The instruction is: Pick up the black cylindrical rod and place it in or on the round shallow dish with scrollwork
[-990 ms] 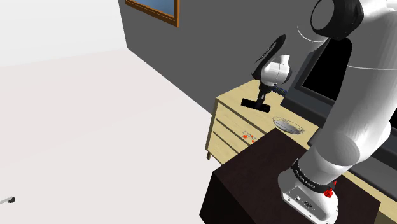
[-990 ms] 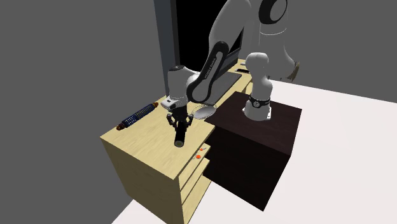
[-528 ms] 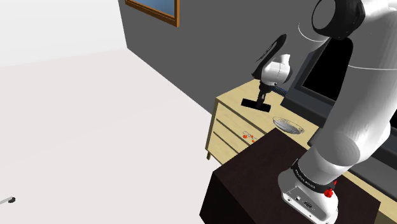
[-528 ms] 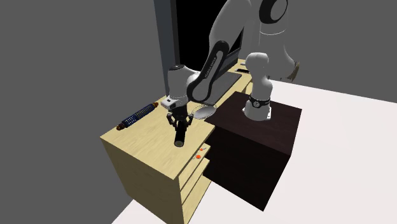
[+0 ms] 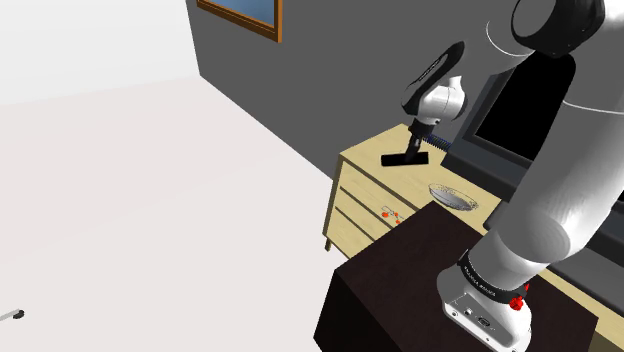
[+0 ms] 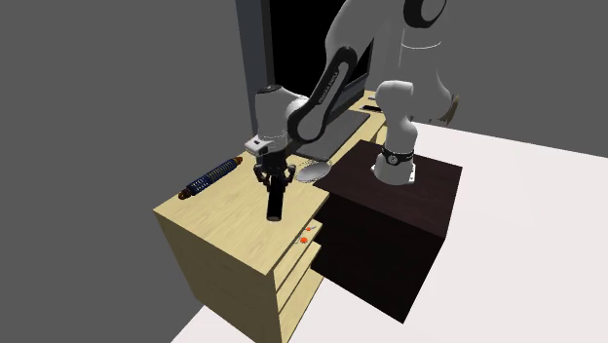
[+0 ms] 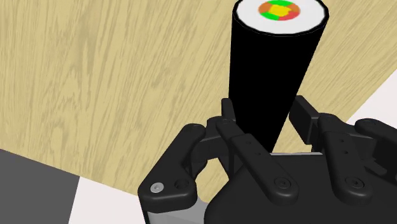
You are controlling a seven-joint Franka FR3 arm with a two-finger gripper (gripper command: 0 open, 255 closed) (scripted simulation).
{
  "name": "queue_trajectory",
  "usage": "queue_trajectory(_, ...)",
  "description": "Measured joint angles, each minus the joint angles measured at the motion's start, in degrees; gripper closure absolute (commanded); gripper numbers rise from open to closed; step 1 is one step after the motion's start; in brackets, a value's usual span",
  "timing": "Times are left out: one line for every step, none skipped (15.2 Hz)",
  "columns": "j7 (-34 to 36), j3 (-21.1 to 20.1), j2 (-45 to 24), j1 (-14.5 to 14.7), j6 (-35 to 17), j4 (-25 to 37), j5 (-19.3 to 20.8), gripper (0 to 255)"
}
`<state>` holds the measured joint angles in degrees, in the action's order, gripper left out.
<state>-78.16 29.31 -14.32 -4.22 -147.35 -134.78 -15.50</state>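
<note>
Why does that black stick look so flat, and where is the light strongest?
Wrist view: the rod is drawn flat black with no shading, though the wood top behind it shows its grain. Shoulder view: the floor is washed almost white, and the arm carries soft highlights.

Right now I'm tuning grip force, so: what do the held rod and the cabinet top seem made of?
Rod: plain matte black side, end face a white ring around orange, green and yellow, like a sushi roll; material open. Cabinet top: pale wood, streaky grain, matte.
</note>
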Motion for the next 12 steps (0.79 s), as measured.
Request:
queue_trajectory(0.75,0.45,0.94,0.4,0.65,-0.13,0.94,255)
queue_trajectory(1.17,0.78,1.54,0.57,1.29,0.0,1.61,255)
queue_trajectory(1.7,1.15,2.33,0.79,1.9,-0.05,2.4,255)
queue_trajectory(2.14,1.45,2.96,0.95,2.57,0.11,3.08,255)
queue_trajectory(2.8,1.83,3.89,1.21,3.3,0.08,4.0,255)
queue_trajectory(3.32,2.08,4.56,1.39,3.97,0.2,4.7,255)
queue_trajectory(3.85,2.37,5.4,1.56,4.59,0.14,5.51,255)
queue_trajectory(4.28,2.55,5.97,1.69,5.15,0.24,6.09,255)
queue_trajectory(4.78,2.73,6.6,1.82,5.91,0.5,6.75,255)
queue_trajectory(5.37,2.86,7.29,2.01,6.54,0.57,7.41,255)
queue_trajectory(5.94,3.03,8.06,2.16,7.31,0.72,8.17,255)
queue_trajectory(6.44,3.21,8.83,2.24,8.07,0.87,8.89,255)
